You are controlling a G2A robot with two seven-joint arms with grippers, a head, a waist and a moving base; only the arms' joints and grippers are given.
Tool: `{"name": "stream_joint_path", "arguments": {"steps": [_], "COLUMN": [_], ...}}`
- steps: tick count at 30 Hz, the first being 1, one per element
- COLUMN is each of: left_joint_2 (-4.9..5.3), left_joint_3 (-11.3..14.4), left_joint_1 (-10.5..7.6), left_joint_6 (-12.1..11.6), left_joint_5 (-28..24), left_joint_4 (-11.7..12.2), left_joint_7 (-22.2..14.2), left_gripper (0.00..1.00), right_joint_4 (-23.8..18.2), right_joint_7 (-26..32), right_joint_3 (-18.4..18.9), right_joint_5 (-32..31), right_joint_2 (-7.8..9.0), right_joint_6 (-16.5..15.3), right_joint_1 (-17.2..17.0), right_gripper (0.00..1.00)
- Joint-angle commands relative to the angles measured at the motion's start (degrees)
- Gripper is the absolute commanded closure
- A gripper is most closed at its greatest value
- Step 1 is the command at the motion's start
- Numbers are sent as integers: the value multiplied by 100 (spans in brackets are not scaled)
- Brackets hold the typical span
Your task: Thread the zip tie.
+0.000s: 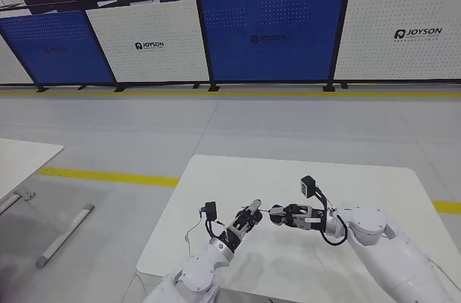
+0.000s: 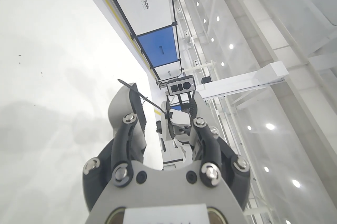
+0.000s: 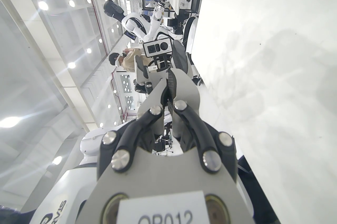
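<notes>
- Your left gripper (image 1: 251, 213), at lower centre of the top view, has its jaws wide apart and holds nothing.
- The tie (image 2: 143, 98) is a thin straight strip at mid-frame of the left wrist view. It passes between the left gripper's open jaws.
- The right gripper (image 1: 279, 215), just to the right, has its jaws pressed together on the tie's far end.
- I judge that threading is still to do: no loop is seen, and the head is hidden.
- The left wrist view shows the strip clearly. In the top view it is too thin to follow.
</notes>
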Motion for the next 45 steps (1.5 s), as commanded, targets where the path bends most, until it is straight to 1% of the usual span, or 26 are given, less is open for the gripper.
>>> {"name": "stream_joint_path", "arguments": {"steps": [1,2,8,9,10,11,13,14,15,24,25,26,27,28,30,32,33,34,35,36,38,39,40,42,43,45], "left_joint_2": [5,9,21,21,20,20,14,11,9,-12,-15,-19,-22,-25,-30,-34,-37,-39,-40,-42,-44,-45,-47,-48,-49,-48], "left_joint_3": [-10,-16,-66,-74,-79,-81,-89,-89,-87,-73,-71,-68,-64,-62,-61,-64,-67,-69,-69,-71,-74,-76,-79,-86,-87,-89], "left_joint_1": [17,28,96,100,104,106,96,90,84,42,33,24,18,15,9,1,-5,-8,-10,-11,-12,-12,-12,-13,-8,6], "left_joint_6": [-26,-48,-138,-146,-155,-158,-150,-143,-138,-74,-62,-48,-43,-41,-39,-35,-35,-38,-43,-51,-59,-59,-49,-46,-54,-78], "left_joint_5": [25,48,100,105,109,114,115,111,111,160,157,157,160,162,163,152,146,142,142,147,152,150,141,142,148,164], "left_joint_4": [0,-6,-40,-44,-45,-45,-35,-30,-27,25,32,41,46,49,56,63,71,76,81,85,91,93,96,93,87,76], "left_joint_7": [-91,-135,-267,-274,-270,-266,-233,-223,-216,-183,-177,-165,-158,-152,-140,-139,-141,-143,-145,-148,-156,-161,-169,-180,-192,-219], "left_gripper": [84,87,90,88,82,84,93,95,100,100,83,60,55,55,58,64,69,71,78,81,84,87,87,97,100,100], "right_joint_4": [0,0,0,0,0,0,0,0,0,0,0,0,0,0,0,0,0,0,0,0,0,0,0,0,0,0], "right_joint_7": [0,0,0,0,0,0,0,0,0,0,0,0,0,0,0,0,0,0,0,0,0,0,0,0,0,0], "right_joint_3": [0,0,0,0,0,0,0,0,0,0,0,0,0,0,0,0,0,0,0,0,0,0,0,0,0,0], "right_joint_5": [0,0,0,0,0,0,0,0,0,0,0,0,0,0,0,0,0,0,0,0,0,0,0,0,0,0], "right_joint_2": [0,0,0,0,0,0,0,0,0,0,0,0,0,0,0,0,0,0,0,0,0,0,0,0,0,0], "right_joint_6": [0,0,0,0,0,0,0,0,0,0,0,0,0,0,0,0,0,0,0,0,0,0,0,0,0,0], "right_joint_1": [0,0,0,0,0,0,0,0,0,0,0,0,0,0,0,0,0,0,0,0,0,0,0,0,0,0], "right_gripper": [100,100,100,100,100,100,100,100,100,100,100,100,100,100,100,100,100,100,100,100,100,100,100,100,100,100]}}
